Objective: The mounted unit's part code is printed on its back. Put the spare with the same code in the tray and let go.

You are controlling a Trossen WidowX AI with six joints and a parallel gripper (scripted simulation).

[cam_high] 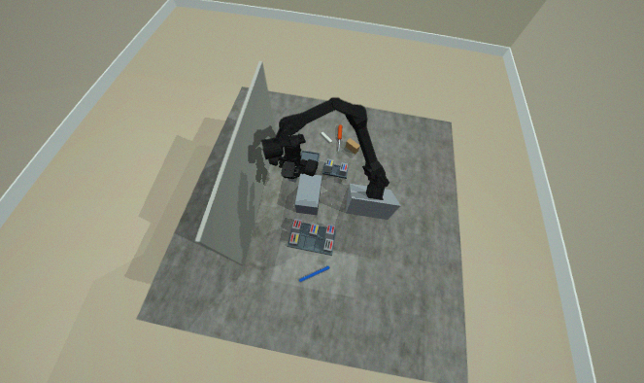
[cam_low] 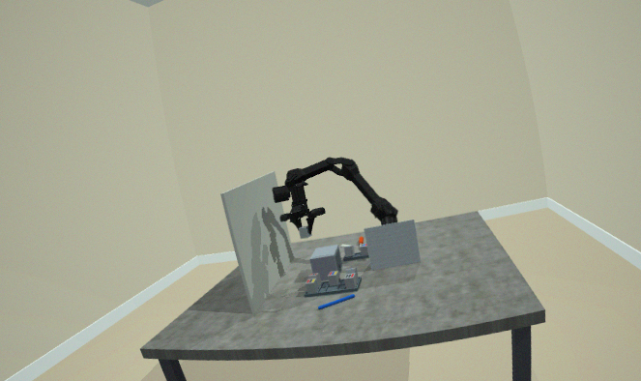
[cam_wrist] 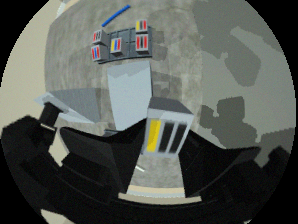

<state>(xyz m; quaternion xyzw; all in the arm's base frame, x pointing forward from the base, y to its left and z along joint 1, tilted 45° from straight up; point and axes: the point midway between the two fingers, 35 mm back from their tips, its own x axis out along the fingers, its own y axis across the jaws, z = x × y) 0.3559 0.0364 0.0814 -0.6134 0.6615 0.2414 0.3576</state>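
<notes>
Above the grey worktop, pincer clamped a small grey spare block, beside the upright panel.

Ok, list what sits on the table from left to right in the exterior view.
Upright grey panel → hand holding a small spare → blue stick → grey screen in front of the arm's base.

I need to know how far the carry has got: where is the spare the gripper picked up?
The spare hangs in the shut gripper above the table, in the exterior view beside the upright panel, behind the grey block.
</notes>
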